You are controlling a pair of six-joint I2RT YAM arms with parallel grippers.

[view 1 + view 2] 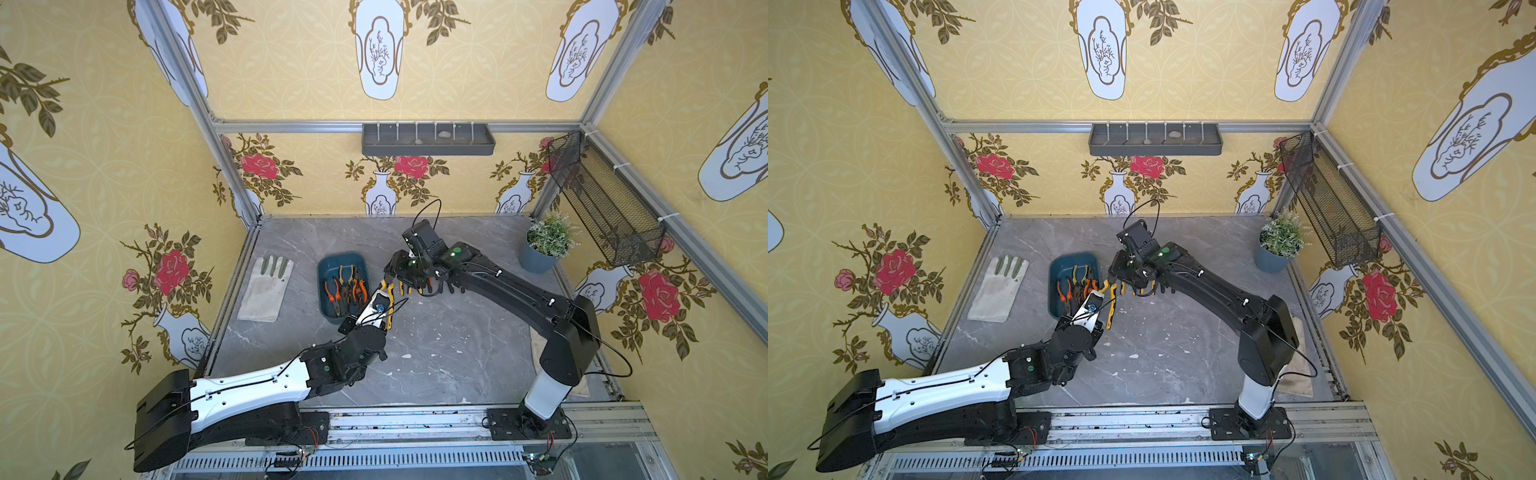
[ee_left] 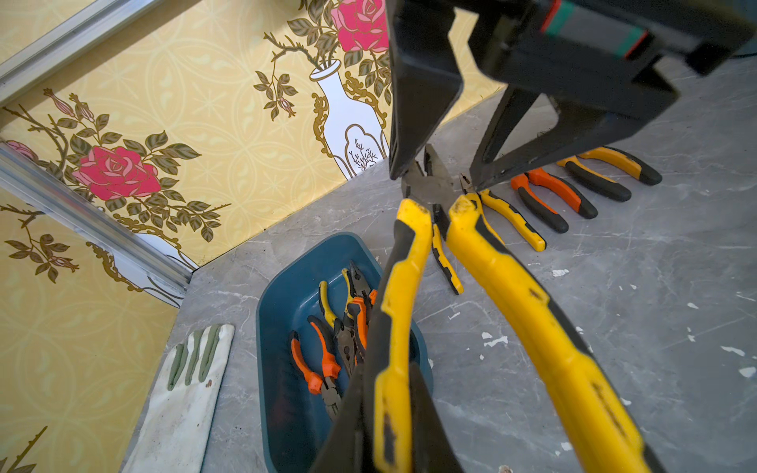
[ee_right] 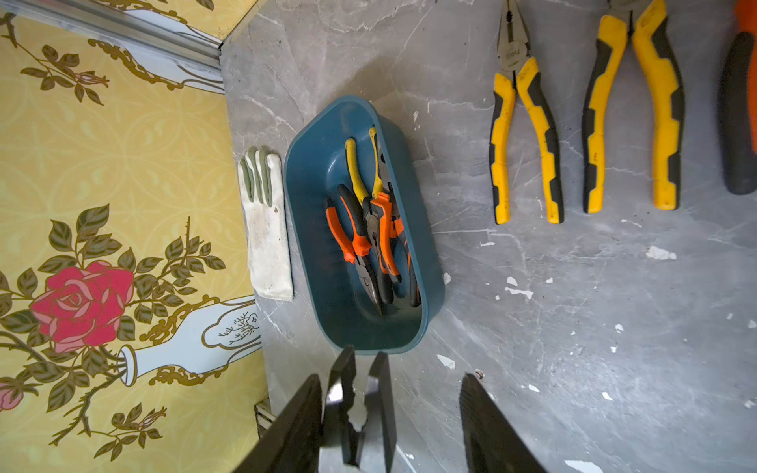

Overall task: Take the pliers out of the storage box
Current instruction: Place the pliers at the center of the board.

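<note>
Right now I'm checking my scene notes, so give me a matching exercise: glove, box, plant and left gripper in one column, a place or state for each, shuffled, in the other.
Things:
1. glove
2. box
3. plant
4. left gripper

Places or states:
a. shut on yellow pliers
b. in the far corner, by the mesh basket
c. flat on the table, beside the box
d. with orange pliers inside

Pairs: 1-c, 2-d, 3-b, 4-a
</note>
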